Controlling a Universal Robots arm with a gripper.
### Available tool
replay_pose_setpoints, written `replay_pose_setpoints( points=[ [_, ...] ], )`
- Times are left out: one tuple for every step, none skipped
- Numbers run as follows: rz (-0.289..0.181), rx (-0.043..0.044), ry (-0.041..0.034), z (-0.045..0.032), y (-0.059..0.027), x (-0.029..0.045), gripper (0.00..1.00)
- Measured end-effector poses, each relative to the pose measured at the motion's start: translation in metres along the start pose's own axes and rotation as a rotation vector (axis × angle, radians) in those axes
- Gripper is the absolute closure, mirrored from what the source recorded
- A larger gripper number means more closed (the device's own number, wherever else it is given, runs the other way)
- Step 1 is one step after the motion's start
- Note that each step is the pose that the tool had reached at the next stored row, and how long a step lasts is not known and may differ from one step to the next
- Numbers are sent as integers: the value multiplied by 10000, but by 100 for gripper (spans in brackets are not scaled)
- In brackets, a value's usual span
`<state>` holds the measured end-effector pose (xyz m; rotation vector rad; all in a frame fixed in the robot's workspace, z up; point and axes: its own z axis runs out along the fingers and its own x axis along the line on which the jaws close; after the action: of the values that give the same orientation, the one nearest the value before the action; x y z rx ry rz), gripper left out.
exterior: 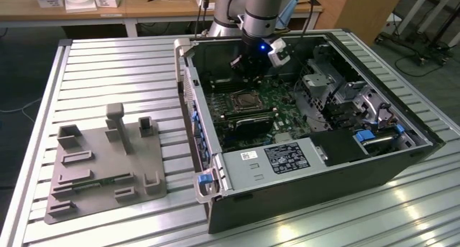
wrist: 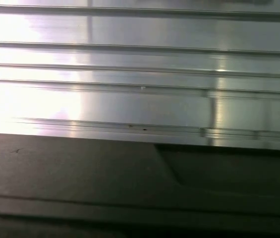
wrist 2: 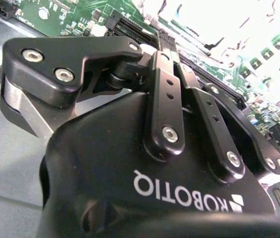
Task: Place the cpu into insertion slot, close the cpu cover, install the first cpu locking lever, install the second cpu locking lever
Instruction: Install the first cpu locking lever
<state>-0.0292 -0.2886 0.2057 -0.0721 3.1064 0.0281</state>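
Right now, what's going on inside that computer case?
The robot arm's pincer hangs inside the open computer case, above the far part of the green circuit board. The processor socket sits on the board just in front of it, with a dark square middle showing in a metal frame. Whether the frame is latched is unclear. A grey parts holder lies on the slatted table at the exterior view's left.

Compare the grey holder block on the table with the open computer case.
The grey holder block is low, flat and pale grey; the open computer case is a tall, black box. The block carries small upright posts; the case holds a green motherboard with the gripper above it. Both rest on the ribbed metal table.
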Motion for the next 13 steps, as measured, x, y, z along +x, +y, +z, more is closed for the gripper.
replay_pose_setpoints(
  points=[
    [0,-1,0,1,0,0,90],
    [-1,-1,0,3,0,0,90],
    [-1,-3,-1,4,-1,0,90],
    [-1,-5,-1,6,-2,0,90],
    [-1,-5,-2,9,-3,0,90],
    [-1,-5,-2,12,-3,0,90],
    [-1,-6,-3,18,-4,0,90],
    [-1,-7,-3,23,-6,0,90],
    [-2,-9,-3,27,-9,0,90],
    [-2,-6,-2,30,-13,1,90],
    [-1,-3,-1,33,-17,1,90],
    [-1,-4,-1,38,-21,2,90],
    [-1,-2,0,43,-24,2,90]
  ],
)
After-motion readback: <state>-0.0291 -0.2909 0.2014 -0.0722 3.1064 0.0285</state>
